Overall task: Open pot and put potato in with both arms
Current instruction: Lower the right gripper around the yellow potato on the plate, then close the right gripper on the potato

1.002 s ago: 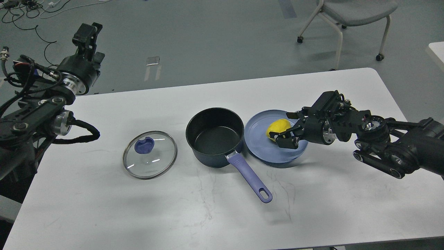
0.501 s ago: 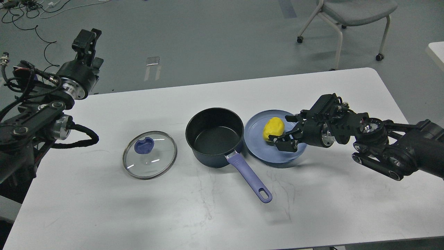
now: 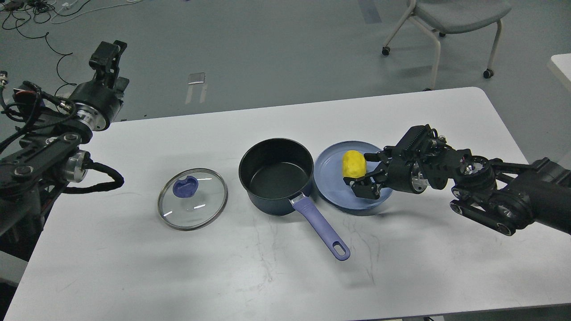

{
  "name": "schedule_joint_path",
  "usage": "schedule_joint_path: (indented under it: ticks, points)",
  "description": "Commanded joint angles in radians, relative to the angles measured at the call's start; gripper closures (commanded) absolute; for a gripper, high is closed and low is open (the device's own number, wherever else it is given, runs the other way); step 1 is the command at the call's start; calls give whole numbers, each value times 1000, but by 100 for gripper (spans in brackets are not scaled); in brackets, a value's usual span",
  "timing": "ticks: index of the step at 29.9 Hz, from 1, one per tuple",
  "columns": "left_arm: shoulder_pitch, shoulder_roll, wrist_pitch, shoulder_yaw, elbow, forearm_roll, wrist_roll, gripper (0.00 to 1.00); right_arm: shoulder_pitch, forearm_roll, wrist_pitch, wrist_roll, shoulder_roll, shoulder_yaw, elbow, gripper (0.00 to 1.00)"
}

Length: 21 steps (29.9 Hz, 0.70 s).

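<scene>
The black pot (image 3: pixel 275 175) with a purple handle (image 3: pixel 322 229) stands open at the table's middle. Its glass lid (image 3: pixel 192 198) with a blue knob lies flat on the table to the left of the pot. The yellow potato (image 3: pixel 353 163) rests on the blue plate (image 3: pixel 332 187) just right of the pot. My right gripper (image 3: pixel 359 170) is open, low over the plate, with its fingers (image 3: pixel 362 188) right beside the potato's right side. My left gripper (image 3: pixel 106 53) is raised beyond the table's far left corner and holds nothing; its fingers cannot be told apart.
The white table (image 3: pixel 285 276) ends close behind the plate and pot. A grey chair (image 3: pixel 450 18) on castors stands on the floor at the back right. Cables (image 3: pixel 31 18) lie on the floor at the back left.
My right gripper has barely moved over the plate. The potato has turned upright and shifted slightly left. My left arm has drifted a little to the left.
</scene>
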Motion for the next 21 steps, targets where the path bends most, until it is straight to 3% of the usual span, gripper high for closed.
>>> schedule_joint_path:
  ticks: [1, 3, 5, 21]
  points:
    - [4, 1, 0, 0, 0, 0, 0, 2, 0, 3, 0, 0, 7, 0, -6, 18]
    - [7, 1, 2, 0, 0, 0, -8, 2, -1, 3, 1, 0, 10, -1, -10, 36]
    - [7, 1, 2, 0, 1, 0, -14, 2, -1, 2, 4, 0, 10, -3, -10, 47]
    - [14, -3, 2, 1, 4, 2, -15, 2, -11, 6, 6, 0, 7, -3, -7, 52]
